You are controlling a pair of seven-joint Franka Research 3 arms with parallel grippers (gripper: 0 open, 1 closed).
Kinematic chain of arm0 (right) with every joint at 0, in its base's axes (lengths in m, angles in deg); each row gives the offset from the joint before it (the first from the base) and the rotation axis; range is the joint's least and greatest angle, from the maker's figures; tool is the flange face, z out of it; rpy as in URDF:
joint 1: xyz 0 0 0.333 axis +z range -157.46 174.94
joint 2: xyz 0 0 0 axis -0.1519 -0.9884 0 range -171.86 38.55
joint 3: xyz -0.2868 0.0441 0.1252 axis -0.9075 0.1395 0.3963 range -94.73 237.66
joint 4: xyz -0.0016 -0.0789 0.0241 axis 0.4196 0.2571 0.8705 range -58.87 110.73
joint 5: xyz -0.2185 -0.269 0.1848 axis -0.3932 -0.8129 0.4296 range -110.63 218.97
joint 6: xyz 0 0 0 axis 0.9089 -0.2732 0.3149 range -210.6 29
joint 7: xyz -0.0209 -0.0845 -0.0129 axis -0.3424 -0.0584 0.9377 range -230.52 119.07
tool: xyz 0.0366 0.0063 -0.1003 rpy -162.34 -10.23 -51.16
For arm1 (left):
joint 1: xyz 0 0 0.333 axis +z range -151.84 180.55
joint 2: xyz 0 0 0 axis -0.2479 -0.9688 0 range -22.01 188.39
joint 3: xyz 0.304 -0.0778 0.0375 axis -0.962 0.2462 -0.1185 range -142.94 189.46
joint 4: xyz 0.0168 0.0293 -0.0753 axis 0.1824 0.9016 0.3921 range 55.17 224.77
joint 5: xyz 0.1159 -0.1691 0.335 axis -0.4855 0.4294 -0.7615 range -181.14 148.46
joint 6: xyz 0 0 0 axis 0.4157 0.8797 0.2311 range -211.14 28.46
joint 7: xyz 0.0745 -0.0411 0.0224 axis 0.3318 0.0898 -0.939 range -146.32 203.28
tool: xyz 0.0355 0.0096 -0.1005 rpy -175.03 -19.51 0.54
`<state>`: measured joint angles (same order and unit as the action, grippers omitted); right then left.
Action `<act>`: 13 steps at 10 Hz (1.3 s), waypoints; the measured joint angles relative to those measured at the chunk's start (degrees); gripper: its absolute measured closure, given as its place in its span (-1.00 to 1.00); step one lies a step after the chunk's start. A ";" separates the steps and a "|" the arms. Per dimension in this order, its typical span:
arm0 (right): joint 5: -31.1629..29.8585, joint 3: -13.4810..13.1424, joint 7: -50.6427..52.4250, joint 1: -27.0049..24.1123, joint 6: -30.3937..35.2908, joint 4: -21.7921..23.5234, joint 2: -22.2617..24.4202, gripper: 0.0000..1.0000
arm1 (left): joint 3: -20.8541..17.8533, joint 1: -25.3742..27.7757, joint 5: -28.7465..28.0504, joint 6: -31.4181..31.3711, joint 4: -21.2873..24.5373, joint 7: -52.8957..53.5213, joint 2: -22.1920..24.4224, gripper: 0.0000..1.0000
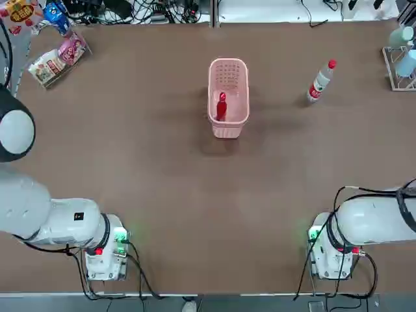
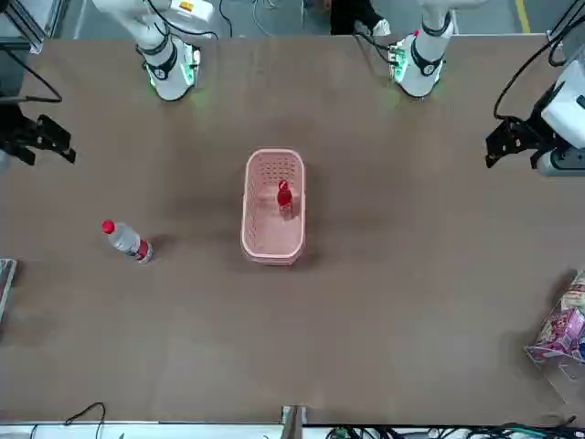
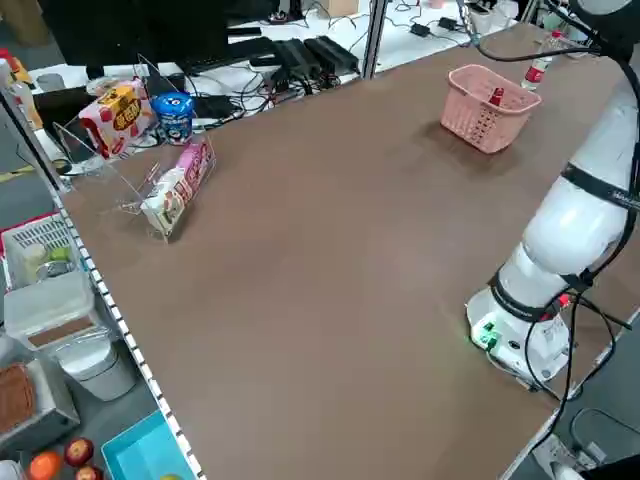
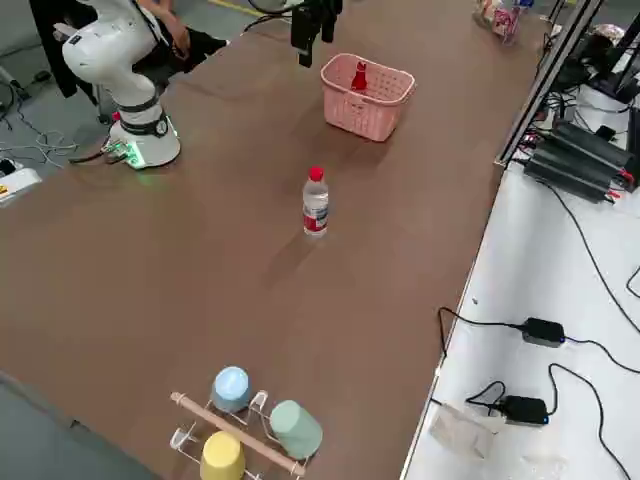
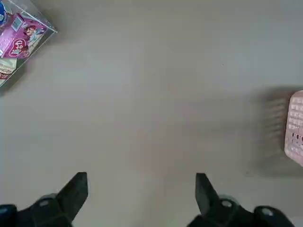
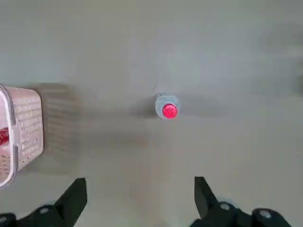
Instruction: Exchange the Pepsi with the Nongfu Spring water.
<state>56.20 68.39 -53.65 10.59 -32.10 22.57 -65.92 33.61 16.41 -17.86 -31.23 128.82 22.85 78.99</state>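
right claw fingers spread wide, empty, hovering high over the counter | Nongfu Spring water upright on the counter below and ahead of it, nothing between | Pepsi upright in pink basket mid-counter, well apart from the water | left claw also spread, empty | snack packs at far left corner

Pepsi in basket, water rightward

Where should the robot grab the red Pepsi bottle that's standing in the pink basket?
Probably by its cap and neck, coming straight down from above. The Pepsi stands upright inside the pink basket, and the basket's walls block a sideways reach. Both hands are open and far off.
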 joint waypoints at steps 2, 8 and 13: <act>0.00 0.01 -0.19 0.00 0.00 0.00 -0.04 -1.00 | 0.17 -0.05 0.00 0.00 0.00 0.04 0.00 -1.00; 0.00 0.00 -0.32 0.00 -0.11 0.13 -0.31 -1.00 | 2.78 -0.60 0.01 0.36 0.04 0.11 0.01 -1.00; -0.01 -0.18 -0.50 -1.10 -4.03 1.75 -1.04 -0.95 | 5.60 -0.54 0.14 0.57 0.05 -1.00 0.00 -1.00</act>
<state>56.19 68.22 -54.15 9.50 -36.13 24.32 -66.96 39.22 15.88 -17.72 -30.66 128.87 21.84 79.00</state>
